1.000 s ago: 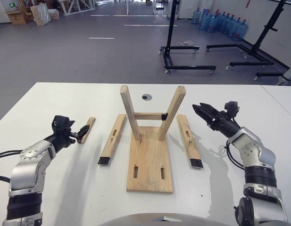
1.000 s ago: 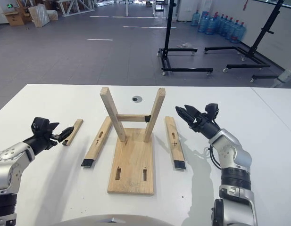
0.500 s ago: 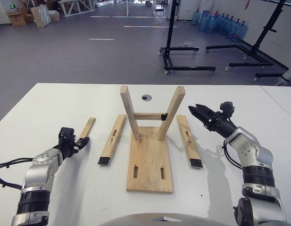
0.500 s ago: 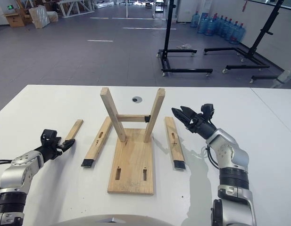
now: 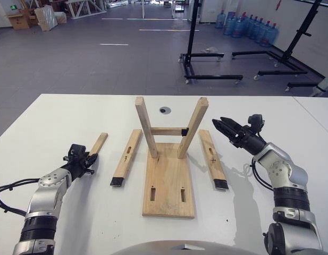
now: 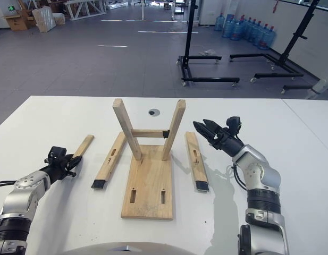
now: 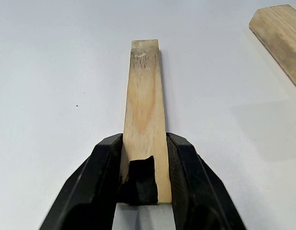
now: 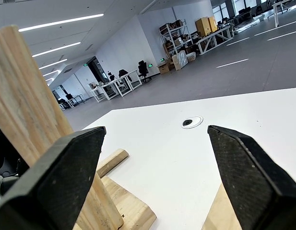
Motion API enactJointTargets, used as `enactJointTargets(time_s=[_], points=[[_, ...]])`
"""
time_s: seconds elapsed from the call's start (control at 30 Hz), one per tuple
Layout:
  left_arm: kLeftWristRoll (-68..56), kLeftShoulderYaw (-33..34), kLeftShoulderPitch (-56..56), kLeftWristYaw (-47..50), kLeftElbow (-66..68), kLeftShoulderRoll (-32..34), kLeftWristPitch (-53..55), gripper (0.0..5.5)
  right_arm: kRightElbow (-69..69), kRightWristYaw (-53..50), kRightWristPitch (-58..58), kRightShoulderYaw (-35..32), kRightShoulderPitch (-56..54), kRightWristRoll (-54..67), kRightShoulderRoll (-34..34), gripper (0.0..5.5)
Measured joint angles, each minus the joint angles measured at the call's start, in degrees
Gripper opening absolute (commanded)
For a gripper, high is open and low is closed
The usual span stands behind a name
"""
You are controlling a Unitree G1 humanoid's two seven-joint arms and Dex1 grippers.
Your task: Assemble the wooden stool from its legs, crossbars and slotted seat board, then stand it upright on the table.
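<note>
Crossbar [image 7: 144,86] end clamped in lowered left hand [image 7: 145,141], right hand [image 5: 221,124] spread wide, edged toward upright leg [image 5: 193,127]

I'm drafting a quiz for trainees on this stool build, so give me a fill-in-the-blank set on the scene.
1. The left gripper is shut on the short crossbar at its ___-marked end.
2. The right gripper is ___ and holds nothing.
3. ___ legs stand slotted into the seat board.
4. The loose legs beside it lie ___ on the table.
Missing words: black; open; two; flat.
</note>
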Motion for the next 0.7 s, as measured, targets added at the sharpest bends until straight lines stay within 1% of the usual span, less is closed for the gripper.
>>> enactJointTargets(time_s=[0.23, 0.3, 0.37, 0.43, 0.5, 0.53, 0.6, 0.63, 0.7], points=[[-0.3, 1.1, 2.0, -1.0, 0.2, 0.0, -3.9, 1.26, -0.1, 1.2, 0.1, -0.1, -0.1, 1.2, -0.2, 3.95], [0.0, 2.2, 3.2, 0.9, 0.1, -1.6, -9.0, 1.26, -0.1, 1.8, 1.8, -0.5, -0.1, 2.6, -0.4, 3.95], [-1.1, 5.6, 3.3, 4.1, -2.9, -4.8, -17.0, 1.26, -1.1, 3.1, 5.3, -1.4, 0.4, 5.7, -0.9, 3.95], [-3.0, 8.7, 3.3, 6.3, -9.0, -7.8, -25.1, 1.26, -3.3, 5.7, 9.7, -1.8, 2.7, 8.8, -2.3, 3.95], [-4.2, 9.3, 4.6, 7.2, -16.3, -10.4, -30.8, 1.26, -5.2, 8.2, 14.6, -1.7, 7.1, 10.9, -4.1, 3.95], [-4.3, 8.7, 5.9, 7.1, -20.2, -11.0, -32.3, 1.26, -7.4, 9.6, 17.4, -1.6, 9.8, 12.4, -4.9, 3.95], [-4.4, 5.0, 8.0, 5.4, -27.2, -11.2, -32.7, 1.26, -13.4, 11.6, 21.8, -0.7, 14.0, 16.0, -6.1, 3.95], [-5.0, 1.3, 9.3, 3.2, -31.7, -11.1, -32.1, 1.26, -17.6, 12.4, 24.4, 0.0, 15.5, 18.5, -6.5, 3.95], [-6.9, -3.6, 10.1, 0.4, -37.1, -11.0, -30.2, 1.26, -21.2, 11.2, 26.5, 0.2, 15.6, 21.8, -6.1, 3.95]])
